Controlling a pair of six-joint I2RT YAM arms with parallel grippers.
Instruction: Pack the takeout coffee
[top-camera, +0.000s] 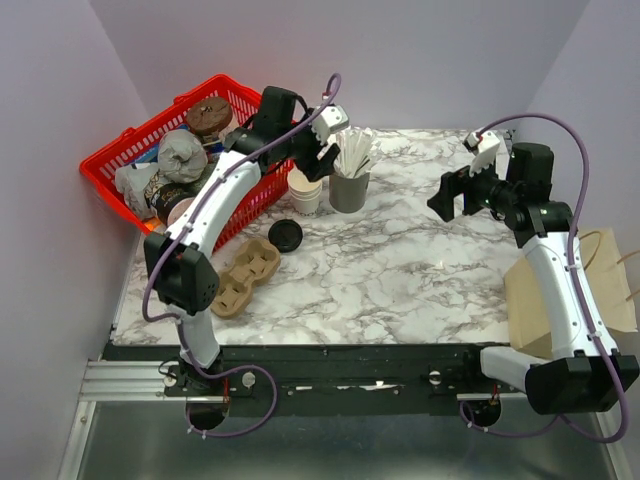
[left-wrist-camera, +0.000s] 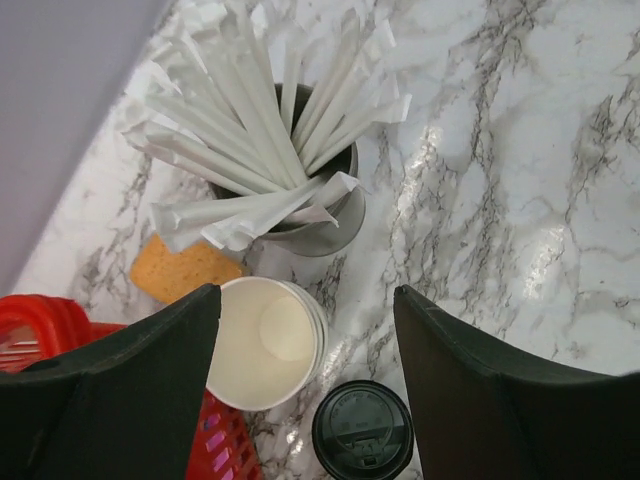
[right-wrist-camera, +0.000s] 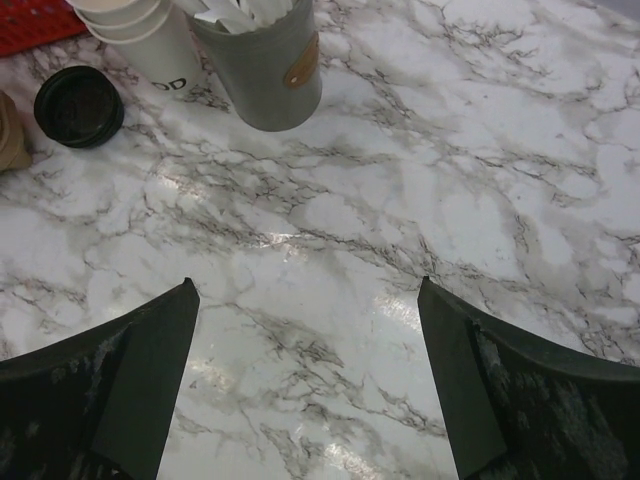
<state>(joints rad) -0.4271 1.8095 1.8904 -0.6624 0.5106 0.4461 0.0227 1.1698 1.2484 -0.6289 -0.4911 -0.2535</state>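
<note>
Left fingers (left-wrist-camera: 120, 390), spread wide, hang near the paper cup stack (left-wrist-camera: 362, 432); right fingers (right-wrist-camera: 520, 400), also spread, well away.

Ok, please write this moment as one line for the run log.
left gripper: open, above cup stack | right gripper: open, empty, above table | black lid: on table, untouched

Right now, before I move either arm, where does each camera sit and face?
Top external: above and behind the bases, looking down on the marble table; left arm and right arm both show.
Left wrist: on the left arm, looking down into the paper cup stack; fingers of the open left gripper show.
Right wrist: on the right arm, tilted down across bare marble; fingers of the open right gripper show.
Shared: all three see the grey cup of sticks and the black lid.
</note>
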